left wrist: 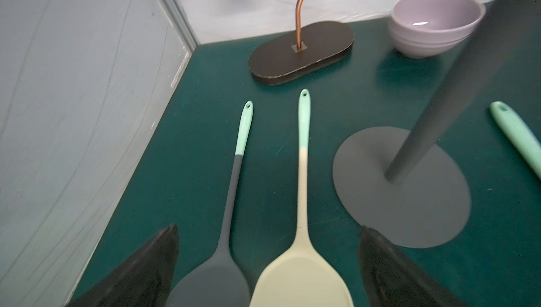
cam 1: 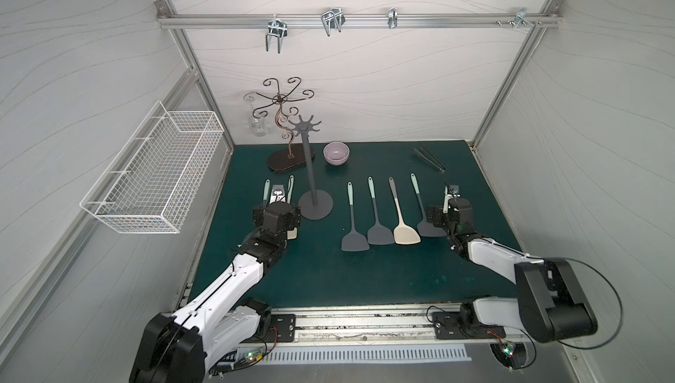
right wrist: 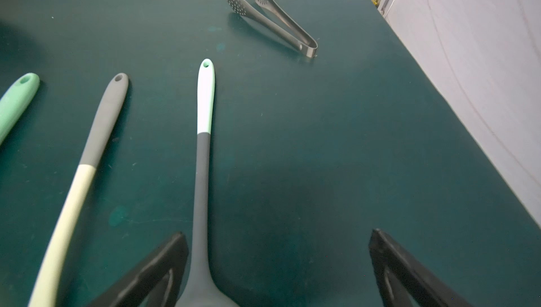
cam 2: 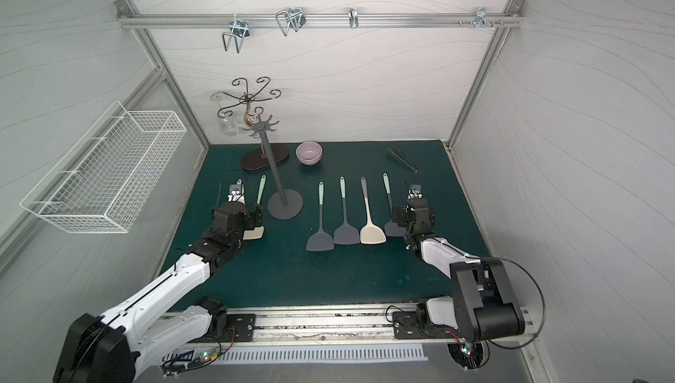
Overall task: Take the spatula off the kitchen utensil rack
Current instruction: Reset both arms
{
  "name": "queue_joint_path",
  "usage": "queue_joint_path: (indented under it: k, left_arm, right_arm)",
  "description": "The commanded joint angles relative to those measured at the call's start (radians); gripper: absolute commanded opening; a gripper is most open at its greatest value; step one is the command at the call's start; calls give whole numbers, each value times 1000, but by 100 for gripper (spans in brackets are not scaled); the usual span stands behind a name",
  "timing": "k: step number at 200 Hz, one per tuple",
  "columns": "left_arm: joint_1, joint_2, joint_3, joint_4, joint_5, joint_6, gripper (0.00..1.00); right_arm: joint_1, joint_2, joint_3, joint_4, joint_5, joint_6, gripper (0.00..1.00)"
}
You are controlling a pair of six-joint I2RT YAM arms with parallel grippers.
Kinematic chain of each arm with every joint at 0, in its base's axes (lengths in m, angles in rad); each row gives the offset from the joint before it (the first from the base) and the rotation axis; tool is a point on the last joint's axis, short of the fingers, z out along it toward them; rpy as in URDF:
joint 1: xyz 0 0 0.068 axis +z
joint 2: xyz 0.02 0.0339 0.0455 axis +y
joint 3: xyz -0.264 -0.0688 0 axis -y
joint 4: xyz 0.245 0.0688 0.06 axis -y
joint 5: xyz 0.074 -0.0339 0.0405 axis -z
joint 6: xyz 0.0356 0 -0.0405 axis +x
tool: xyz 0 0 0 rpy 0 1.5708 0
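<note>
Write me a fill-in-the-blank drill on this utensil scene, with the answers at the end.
1. The tall dark-grey kitchen utensil rack carries ____ utensils on its prongs.
2. ____ long-handled spatulas lie flat on the dark green mat.
3. The left claw and the right claw both stand ____.
4. The lilac round bowl is ____ inside.
Missing words: no; six; open; empty.

A lilac bowl [cam 1: 336, 153] sits beside a brown curly-wire stand [cam 1: 281, 162] on the green mat [cam 1: 365, 271]. Metal tongs [cam 1: 429, 160] lie well apart from them. A white wire basket [cam 1: 157, 176] hangs on the left wall.
</note>
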Motion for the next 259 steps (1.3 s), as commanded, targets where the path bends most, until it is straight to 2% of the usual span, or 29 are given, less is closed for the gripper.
queue_joint_path:
  k: [1,17,44,59,77,97,110,152,176,205,228,244,259]
  left_arm:
    - [86,63,5,157,32,-51,99]
    - [145,113,14,175,72,-68,99]
    - [212,151,-22,322,139,-28,99]
    - [261,169,-56,443,206,-39,99]
    - [309,209,-92,576,291,-39,99]
    - [373,260,-87,619,400,-88,99]
    - [402,288,-58,587,482,-91,99]
    - [411,345,-85,680,609,-51,99]
    - [412,381,-111,758,640,-39,99]
    - [411,444,-129,836,583,-62,99]
    - [404,523,-124,911,594,-47,99]
    - [383,504,-71,770,570,-30,99]
    - [348,517,-54,760,511,-7,99]
  right_arm:
    - [-49,28,-28,255,-102,-19,99]
    - [-70,94,-41,347,-130,-15,99]
    - [-79,245,-65,551,-169,-28,99]
    - [-79,206,-9,374,-175,-22,99]
    - [-75,233,50,303,-151,-20,99]
    - [-75,232,44,317,-150,-19,99]
    - [-74,230,46,308,-148,-17,99]
    - [-74,230,44,313,-149,-18,99]
    - [-74,230,44,313,-148,-18,99]
    - [-75,231,44,313,-149,-18,99]
    - [-75,229,44,313,-149,-18,99]
    - [-74,231,44,313,-148,-18,99]
    - [-76,231,43,313,-148,-19,99]
